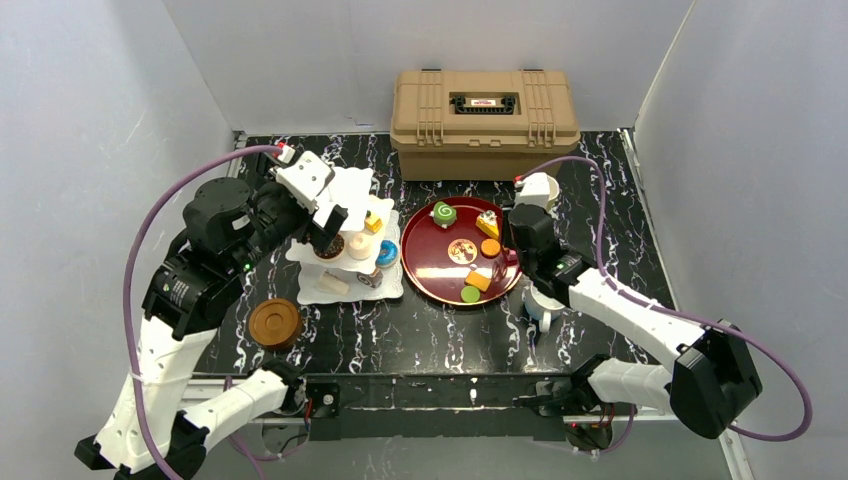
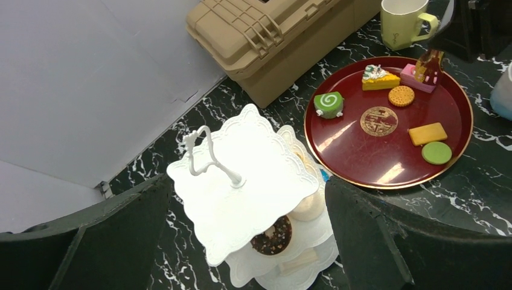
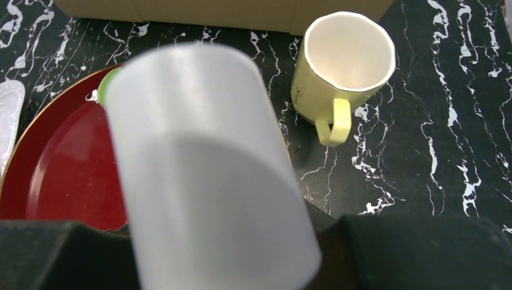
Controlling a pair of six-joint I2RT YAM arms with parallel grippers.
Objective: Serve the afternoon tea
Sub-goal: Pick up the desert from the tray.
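Pastries [image 1: 479, 281], 6 of them, lie on the dark red tray [image 2: 362, 154]: green roll [image 2: 329, 104], yellow wedge [image 2: 380, 78], pink cake [image 2: 419, 77], round biscuit [image 2: 401, 95], orange slab [image 2: 427, 133] and green disc [image 2: 436, 153]. Just left of the tray stands the white 3-tier stand [image 2: 241, 175], with a chocolate donut [image 2: 272, 237] and a blue donut [image 1: 388, 255] on its lower tiers. My left pincer [image 1: 330, 228] hangs over that stand, fingers spread wide. My right pincer [image 3: 223, 241], at the tray's right edge, pinches a white cylinder [image 3: 199, 151], which looks tilted. Behind the tray's right side sits the cream-yellow mug [image 3: 347, 66], upright, beside the tan case [image 1: 485, 120]. A brown coaster [image 1: 275, 322] lies left of the tray, nearer me than the stand.
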